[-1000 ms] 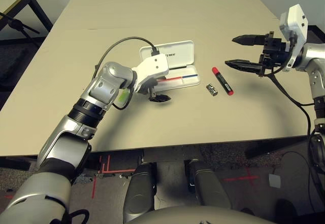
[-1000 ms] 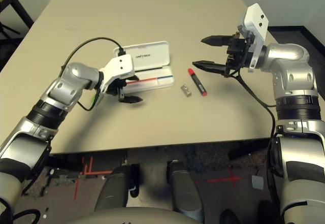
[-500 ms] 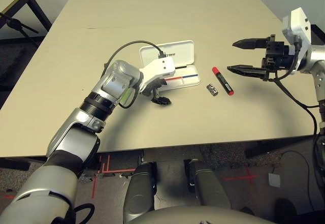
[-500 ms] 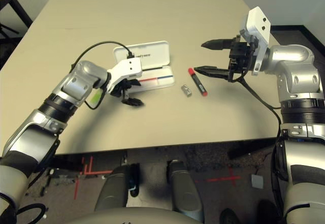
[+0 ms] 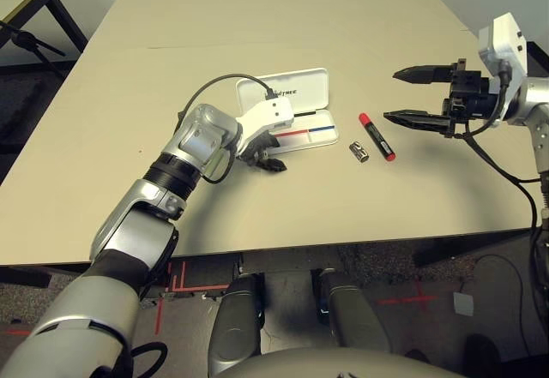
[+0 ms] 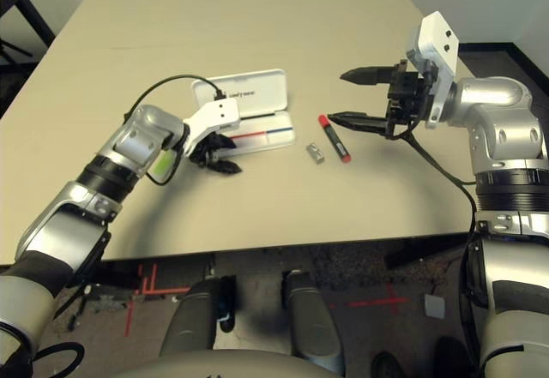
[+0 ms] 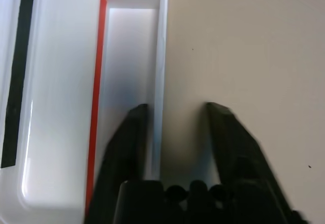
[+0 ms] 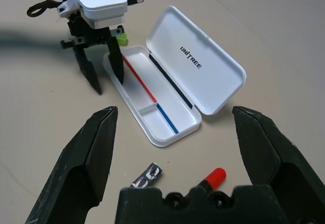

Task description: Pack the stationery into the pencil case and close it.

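In the left eye view, the pencil case (image 5: 309,92) lies open on the table (image 5: 343,211), its long axis running mostly left to right across the robot's front, with the hinge and raised lid on the far side. The left gripper (image 5: 275,153) is at the near edge of the tray, toward its left end, so the left arm is much the nearer one to the case. The red marker (image 5: 377,137) lies off the tray's right end, slanting away from the robot toward the left, with the small silver-black cylinder (image 5: 358,152) just beside it. The right gripper (image 5: 390,95) hangs to the right of the case, wide open and empty, and is the nearer one to the marker.

In the right eye view, the light-green stick (image 6: 160,165) sits left of the case, partly behind the left arm (image 6: 103,172).

In the left wrist view, the gripper's jaws stand partly open astride the tray's near wall (image 7: 162,56), one over the tray and one outside it. The wall runs lengthwise between them; whether either finger touches it, I can't quite tell. Closing here would probably pinch that wall, to steady or shift the case.

In the right wrist view, the left gripper meets the tray's long side near the end farther from the marker, leaving the other end free.
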You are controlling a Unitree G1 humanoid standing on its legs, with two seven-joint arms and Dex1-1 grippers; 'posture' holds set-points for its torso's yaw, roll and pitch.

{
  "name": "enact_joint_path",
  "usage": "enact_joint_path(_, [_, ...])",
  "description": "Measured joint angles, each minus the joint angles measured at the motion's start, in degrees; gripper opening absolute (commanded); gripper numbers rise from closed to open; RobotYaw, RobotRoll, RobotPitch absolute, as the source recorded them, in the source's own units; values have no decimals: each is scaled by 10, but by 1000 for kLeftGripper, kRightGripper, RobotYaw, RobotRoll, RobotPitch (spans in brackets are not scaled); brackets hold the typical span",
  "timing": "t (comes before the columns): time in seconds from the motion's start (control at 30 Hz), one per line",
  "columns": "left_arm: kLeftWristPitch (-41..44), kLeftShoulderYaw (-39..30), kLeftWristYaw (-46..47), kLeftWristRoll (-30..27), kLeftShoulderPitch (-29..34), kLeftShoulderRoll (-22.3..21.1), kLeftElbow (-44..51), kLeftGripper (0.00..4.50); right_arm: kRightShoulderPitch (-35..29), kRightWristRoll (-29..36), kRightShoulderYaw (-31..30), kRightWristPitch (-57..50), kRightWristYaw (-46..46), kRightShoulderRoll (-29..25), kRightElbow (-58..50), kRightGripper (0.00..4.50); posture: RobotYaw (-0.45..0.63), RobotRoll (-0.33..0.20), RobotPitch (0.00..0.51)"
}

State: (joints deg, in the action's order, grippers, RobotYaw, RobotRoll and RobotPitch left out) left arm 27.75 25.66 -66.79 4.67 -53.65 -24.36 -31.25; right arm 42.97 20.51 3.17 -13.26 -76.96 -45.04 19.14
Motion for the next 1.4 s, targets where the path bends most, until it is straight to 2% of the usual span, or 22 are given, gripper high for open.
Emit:
enact_joint_path(0.1, [-4,-7,6,3,-2,0,-8,196,6,0,0,2,0,-3,7,4500,-67,0,158])
enact_joint_path(0.13, [-5,-8,5,3,-3,0,-8,29,6,0,0,3,0,-3,8,4500,-67,0,158])
enact_joint_path(0.4, [-10,-9,4,7,-5,4,-5,29,7,0,0,10,1,-3,12,4500,-58,0,150])
enact_joint_path(0.53, [-14,-9,-1,7,1,-8,29,29,7,0,0,11,2,-3,17,4500,-50,0,149])
enact_joint_path(1.0, [-36,-16,-42,-4,93,-101,235,29,17,-5,2,32,2,-14,75,4500,-25,0,139])
enact_joint_path(1.2, [-27,-22,-43,-18,133,-105,309,29,17,-6,3,19,30,-16,86,4500,-25,0,135])
enact_joint_path(1.4, [-49,-15,-43,-21,174,-106,330,29,16,-10,22,-35,79,-25,94,4500,-37,0,141])
